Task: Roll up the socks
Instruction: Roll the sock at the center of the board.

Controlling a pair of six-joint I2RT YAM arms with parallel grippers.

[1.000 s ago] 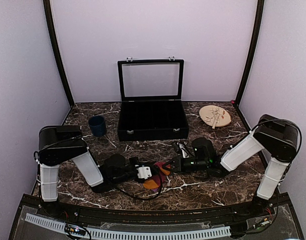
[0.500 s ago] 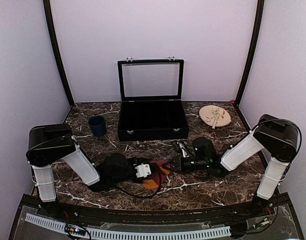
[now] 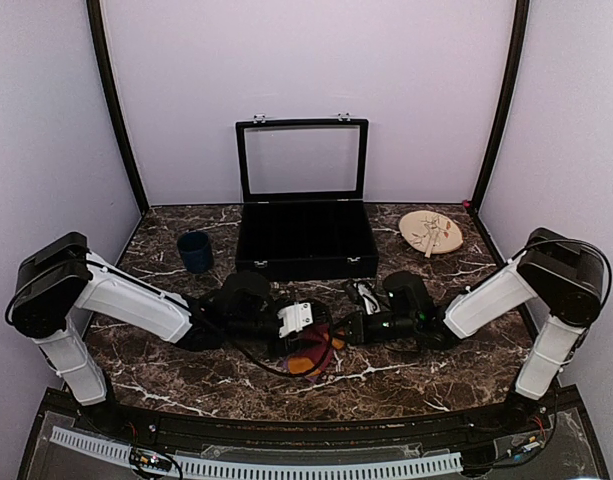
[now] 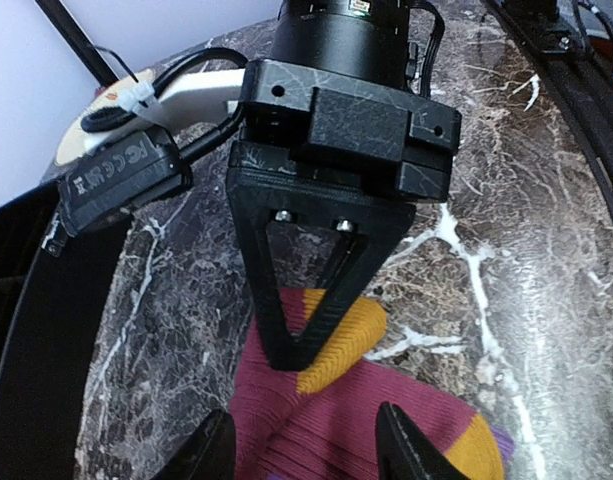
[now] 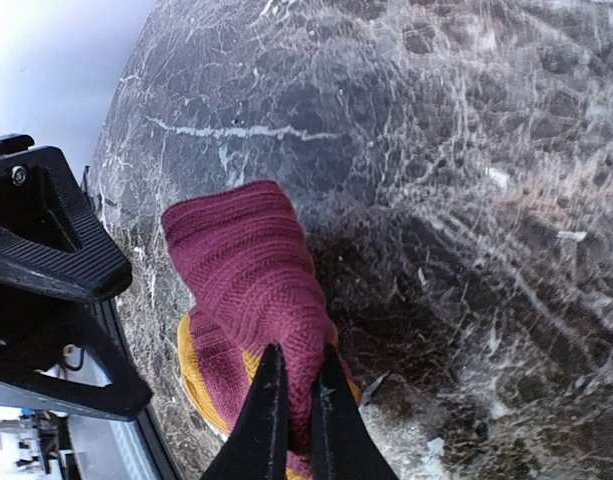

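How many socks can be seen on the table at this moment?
1 for certain: a maroon knitted sock with orange patches lies front-centre on the dark marble table, pinched by the right pincer. Another may be hidden underneath.

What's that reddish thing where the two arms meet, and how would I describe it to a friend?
Find the open black case at the back of the marble table; just in front of it, the two arms meet. Between them lies a maroon sock: ribbed knit with orange patches, unlike the hard blue cup farther back.
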